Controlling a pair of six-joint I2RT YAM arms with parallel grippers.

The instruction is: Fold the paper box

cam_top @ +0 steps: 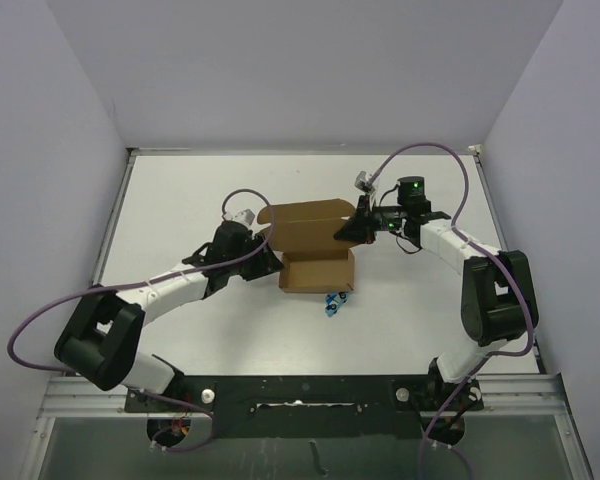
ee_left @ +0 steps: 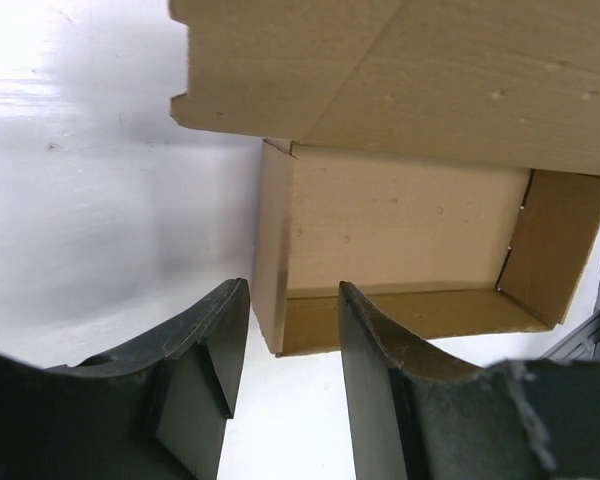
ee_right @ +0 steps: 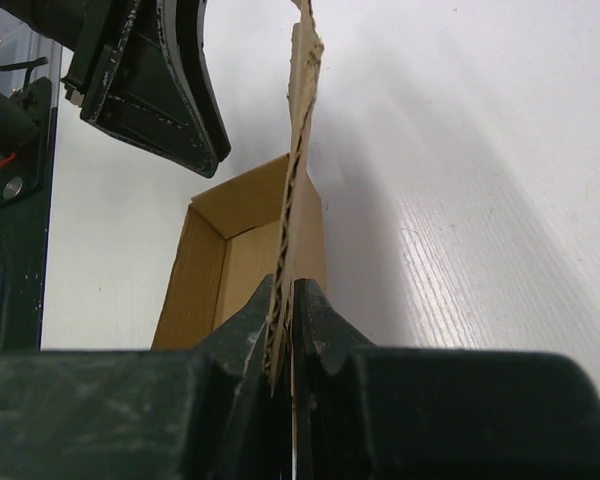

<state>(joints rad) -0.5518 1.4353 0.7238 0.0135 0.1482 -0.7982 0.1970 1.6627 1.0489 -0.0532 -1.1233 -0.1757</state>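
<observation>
The brown paper box (cam_top: 315,250) sits mid-table, its tray formed and open, with the lid panel standing behind it. My left gripper (cam_top: 264,252) is open at the box's left wall; in the left wrist view its fingers (ee_left: 285,300) straddle the near corner of that wall without gripping, and the box interior (ee_left: 400,240) shows beyond. My right gripper (cam_top: 352,228) is shut on the right edge of the lid flap; in the right wrist view its tips (ee_right: 285,295) pinch the corrugated flap (ee_right: 302,140) edge-on.
A tiny blue object (cam_top: 332,303) lies on the white table just in front of the box. Grey walls enclose the table on three sides. The left arm's gripper shows in the right wrist view (ee_right: 170,90) across the box.
</observation>
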